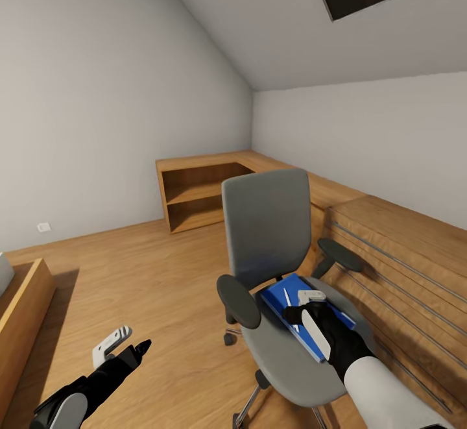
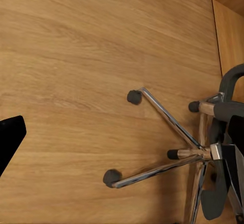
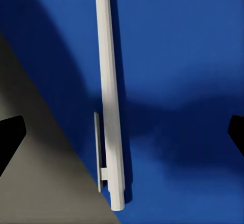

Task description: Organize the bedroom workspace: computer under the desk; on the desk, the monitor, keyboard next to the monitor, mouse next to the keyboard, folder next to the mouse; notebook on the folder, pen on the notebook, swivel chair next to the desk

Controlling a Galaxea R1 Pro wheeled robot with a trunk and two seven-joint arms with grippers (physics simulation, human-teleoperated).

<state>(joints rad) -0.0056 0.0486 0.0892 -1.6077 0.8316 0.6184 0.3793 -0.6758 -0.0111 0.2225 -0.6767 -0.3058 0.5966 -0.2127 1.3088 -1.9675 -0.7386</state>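
Your right gripper (image 1: 310, 304) hovers over the seat of the swivel chair (image 1: 272, 234), just above a blue folder or notebook (image 1: 285, 296) that lies flat on the grey cushion. The white pen (image 3: 111, 97) lies on that blue cover, near its edge toward the armrest on your left.

In the right wrist view the two dark fingertips (image 3: 10, 140) stand wide apart, one on each side of the pen, with nothing between them but the pen itself. The jaws are spread and hold nothing. The pen runs lengthwise between them, so you appear well lined up to close across its barrel.

To do this step well, lower straight down until the tips nearly meet the blue cover, then close slowly. The pen is thin and round, so it may roll or slip sideways; keep it centred. Avoid pinching the cover along with it.

The pen is a slim white stick with a tapered tip and a small flat clip beside its blunt end.

Your left gripper (image 1: 123, 344) hangs low over the wooden floor (image 1: 149, 273) beside the chair, fingers parted and empty; its wrist view looks down on the chair's chrome star base (image 2: 173, 148) and casters.
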